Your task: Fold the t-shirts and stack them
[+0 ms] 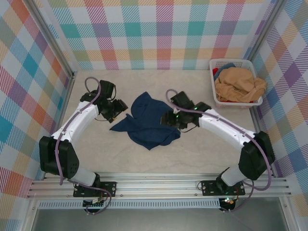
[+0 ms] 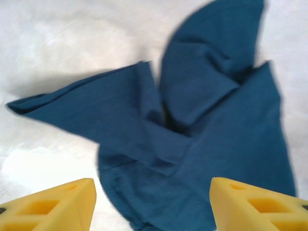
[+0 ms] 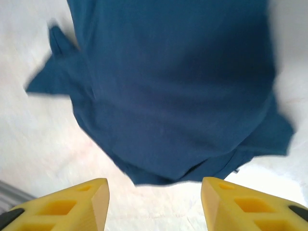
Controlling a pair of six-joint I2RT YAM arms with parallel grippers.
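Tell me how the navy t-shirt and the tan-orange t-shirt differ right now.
The navy t-shirt lies spread loosely on the table; the tan-orange t-shirt sits bunched in the white basket. The navy one is mid-table; the tan-orange one is at the far right corner. Both are crumpled and unfolded.

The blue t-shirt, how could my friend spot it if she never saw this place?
Find the pale table and look between the two white robot arms: a crumpled dark navy blue cloth t-shirt lies there. Unlike it, the tan-orange cloth shirt is bundled in the white slotted plastic basket at the far right.
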